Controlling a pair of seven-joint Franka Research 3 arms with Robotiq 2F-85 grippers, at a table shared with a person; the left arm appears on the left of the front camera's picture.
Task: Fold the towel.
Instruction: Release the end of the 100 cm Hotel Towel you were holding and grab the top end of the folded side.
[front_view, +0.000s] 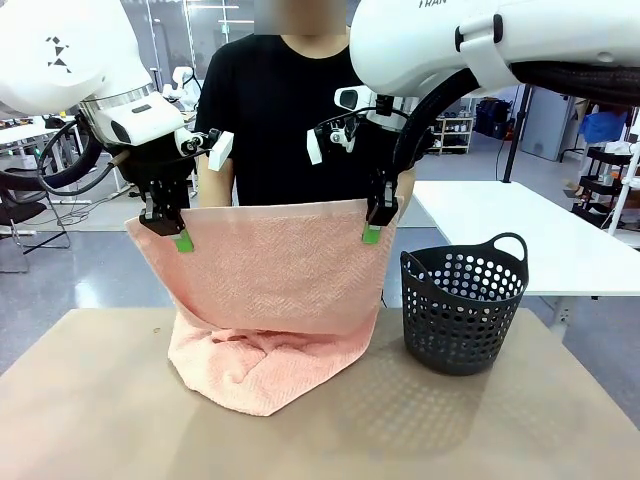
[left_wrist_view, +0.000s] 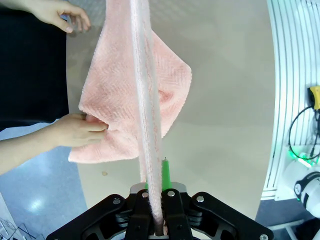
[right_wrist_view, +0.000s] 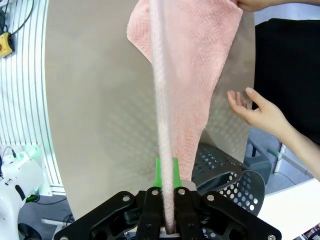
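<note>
Towel (front_view: 270, 270) being held up over bench (front_view: 520, 430), top corners being pinched tight by left gripper (front_view: 170, 232) and right gripper (front_view: 376, 224), bottom end being bunched up beside basket (front_view: 462, 312).

Salmon-pink terry towel (front_view: 265, 270) hanging by top corners, lower part crumpled on tabletop.
</note>
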